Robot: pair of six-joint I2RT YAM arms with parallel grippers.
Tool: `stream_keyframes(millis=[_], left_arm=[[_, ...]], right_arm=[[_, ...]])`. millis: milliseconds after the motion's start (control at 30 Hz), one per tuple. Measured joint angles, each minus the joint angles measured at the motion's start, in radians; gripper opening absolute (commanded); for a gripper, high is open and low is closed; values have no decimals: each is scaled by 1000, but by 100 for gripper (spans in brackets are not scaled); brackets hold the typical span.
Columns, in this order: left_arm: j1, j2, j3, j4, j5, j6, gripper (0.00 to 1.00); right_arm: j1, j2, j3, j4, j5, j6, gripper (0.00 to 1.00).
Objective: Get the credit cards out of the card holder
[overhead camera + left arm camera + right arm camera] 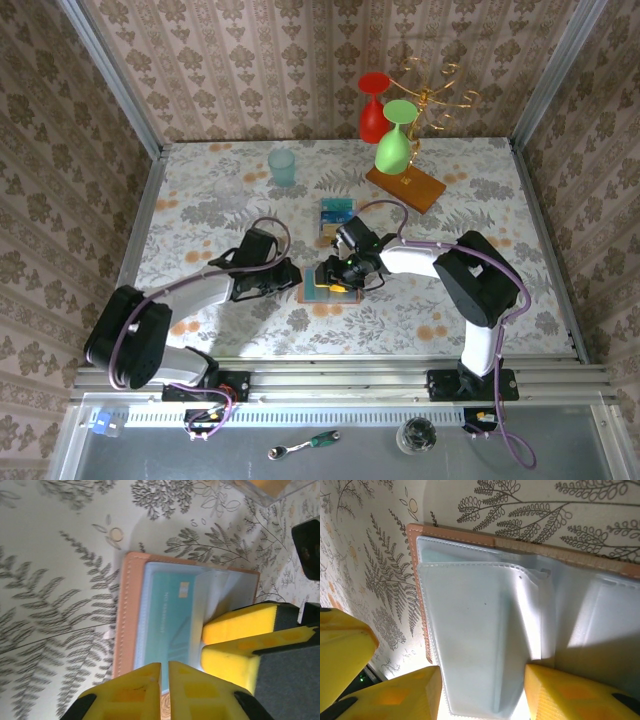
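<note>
a robot lab cell: wallpapered panels [300, 60] in metal framing [110, 75] enclose a floral-clothed bench [200, 200], two arms [190, 290] bolted to a rail [340, 378] at its near edge.

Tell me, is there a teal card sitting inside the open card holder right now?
Yes, the left wrist view shows a teal card tucked flat inside the open card holder.

We see the card holder [470, 615] lying open on the fern-printed bench [375, 555], clear sleeves up, the right tool's [485, 692] yellow fingers [570, 692] parted astride one sleeve.
</note>
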Motion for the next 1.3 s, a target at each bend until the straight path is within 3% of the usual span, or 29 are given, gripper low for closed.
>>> stream_keyframes(millis=[367,933,1300], left_arm=[[-34,138,22,101,57,-35,16],[-42,175,24,176,83,-80,16],[-47,175,24,224,105,-101,16]], right_arm=[[-10,0,-15,22,-18,1,46],[-15,-12,-31,35,-21,8,45],[-28,-151,-37,-12,3,14,45]])
